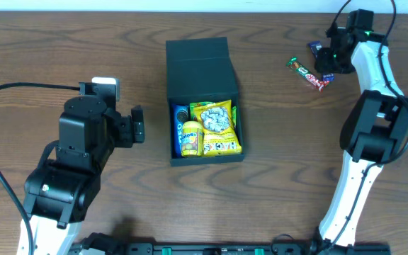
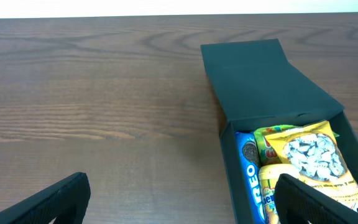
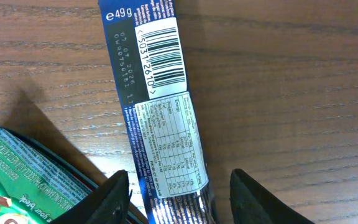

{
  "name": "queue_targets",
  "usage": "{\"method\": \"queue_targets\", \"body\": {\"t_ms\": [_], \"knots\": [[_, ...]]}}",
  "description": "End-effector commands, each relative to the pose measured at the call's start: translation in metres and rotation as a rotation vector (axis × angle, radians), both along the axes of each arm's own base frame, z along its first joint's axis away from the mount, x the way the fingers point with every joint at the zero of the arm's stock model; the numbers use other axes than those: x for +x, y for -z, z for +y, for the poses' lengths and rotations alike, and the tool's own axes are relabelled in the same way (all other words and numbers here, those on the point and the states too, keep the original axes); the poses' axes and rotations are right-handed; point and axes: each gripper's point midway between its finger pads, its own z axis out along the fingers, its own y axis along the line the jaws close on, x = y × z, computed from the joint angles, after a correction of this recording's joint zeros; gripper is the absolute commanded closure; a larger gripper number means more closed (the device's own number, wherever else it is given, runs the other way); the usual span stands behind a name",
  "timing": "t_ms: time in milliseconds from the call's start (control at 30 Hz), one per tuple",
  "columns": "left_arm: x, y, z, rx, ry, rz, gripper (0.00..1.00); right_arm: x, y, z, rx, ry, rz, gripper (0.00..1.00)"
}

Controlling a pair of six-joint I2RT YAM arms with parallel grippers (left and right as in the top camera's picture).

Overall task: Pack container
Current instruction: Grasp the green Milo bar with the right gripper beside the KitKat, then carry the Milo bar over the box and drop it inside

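Right of the open container [image 1: 198, 67], the right gripper [image 3: 179, 186] straddles a blue bar [image 3: 160, 112], jaws apart; it should close squarely across its middle. Left of the container, the left gripper [image 1: 137, 125] gapes wide.

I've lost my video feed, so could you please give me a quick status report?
Left end effector open, by container. Right end effector open, straddling blue bar. Container lid open, snacks inside. Green packet close beside bar.

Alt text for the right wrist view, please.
A dark blue snack bar lies back side up on the wooden table, its barcode and nutrition table showing. The right gripper is open, with one finger on either side of the bar's lower end. A green wrapper shows at lower left.
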Motion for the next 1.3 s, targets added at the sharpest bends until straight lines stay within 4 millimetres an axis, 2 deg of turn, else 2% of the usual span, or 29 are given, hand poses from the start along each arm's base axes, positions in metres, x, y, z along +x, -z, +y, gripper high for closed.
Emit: {"method": "queue_targets", "body": {"t_ms": [0,300,367,433,567,800,900,967,1067,1167,1267], "knots": [[0.002,-0.008,0.004,0.000,-0.023,-0.022,0.05,-0.006,0.022,0.005,0.015,-0.018,0.045,0.49],[0.002,-0.008,0.004,0.000,-0.023,-0.022,0.05,-0.009,0.026,0.006,0.018,-0.018,0.058,0.54],[0.002,-0.008,0.004,-0.001,-0.023,-0.024,0.05,-0.009,0.026,0.006,0.018,-0.018,0.059,0.59],[0.002,-0.008,0.004,-0.001,-0.023,-0.024,0.05,-0.009,0.026,0.007,0.020,-0.018,0.061,0.72],[0.002,-0.008,0.004,-0.001,-0.023,-0.024,0.05,-0.011,0.026,0.007,0.029,0.004,0.069,0.78],[0.002,-0.008,0.004,-0.001,-0.023,-0.024,0.05,-0.010,0.018,0.008,0.044,0.043,0.062,0.83],[0.003,-0.008,0.004,-0.001,-0.023,-0.026,0.05,-0.007,0.000,0.011,0.040,0.036,0.034,0.84],[0.003,-0.009,0.004,-0.002,-0.023,-0.029,0.05,-0.003,-0.018,0.014,0.034,0.029,0.000,0.83],[0.003,-0.010,0.004,-0.003,-0.023,-0.032,0.05,0.002,-0.057,0.023,0.024,0.011,-0.067,0.83],[0.003,-0.010,0.004,-0.003,-0.023,-0.032,0.05,0.003,-0.097,0.041,0.025,-0.024,-0.133,0.85],[0.004,-0.010,0.004,-0.003,-0.023,-0.032,0.05,-0.001,-0.140,0.071,0.029,-0.083,-0.196,0.87]]}}
